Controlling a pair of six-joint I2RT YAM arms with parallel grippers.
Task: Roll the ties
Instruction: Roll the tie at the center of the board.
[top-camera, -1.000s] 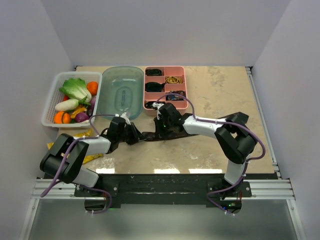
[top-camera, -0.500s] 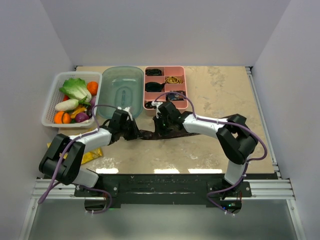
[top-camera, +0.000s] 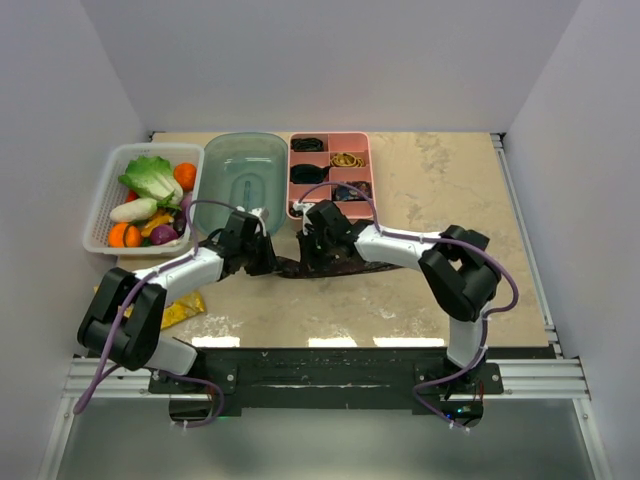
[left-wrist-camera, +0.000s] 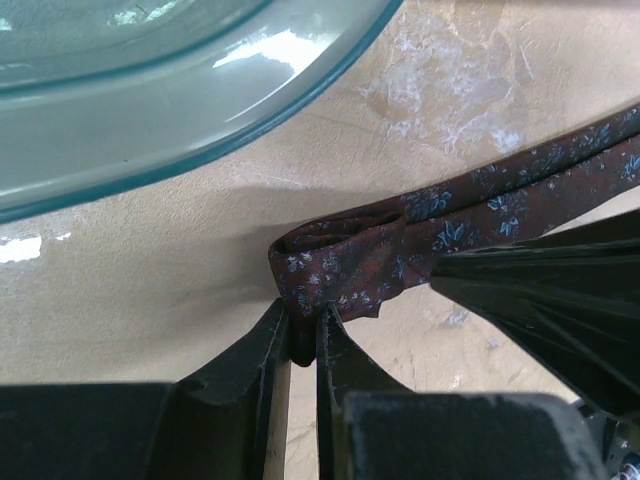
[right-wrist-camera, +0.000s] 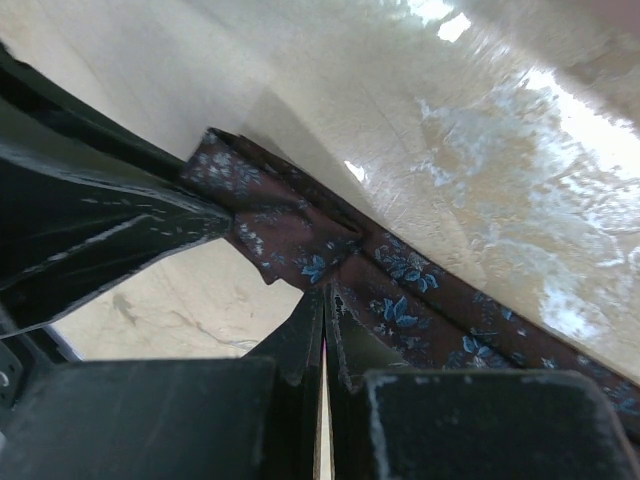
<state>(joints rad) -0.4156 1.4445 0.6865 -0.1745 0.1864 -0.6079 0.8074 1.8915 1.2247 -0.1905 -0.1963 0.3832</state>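
Observation:
One tie (top-camera: 289, 267), maroon-brown with small blue flowers, lies on the table in front of the teal tub and runs right under the right arm. In the left wrist view its end is folded back into a small loop (left-wrist-camera: 340, 265). My left gripper (left-wrist-camera: 301, 325) is shut on the edge of that loop. My right gripper (right-wrist-camera: 325, 297) is shut, its tips pressing on the tie (right-wrist-camera: 400, 290) just beside the fold, with no cloth seen between the jaws. The two grippers (top-camera: 262, 255) (top-camera: 310, 254) stand close together over the tie.
A teal plastic tub (top-camera: 245, 185) sits just behind the left gripper, with its rim (left-wrist-camera: 150, 150) close. A pink divided tray (top-camera: 330, 175) with rolled ties is behind the right gripper. A white basket of vegetables (top-camera: 140, 195) stands far left and a yellow item (top-camera: 185, 308) lies near the left arm.
Both grippers have shifted slightly left and toward the back with the tie. The right gripper has stayed close to the left one, with about the same stretch of tie between them.

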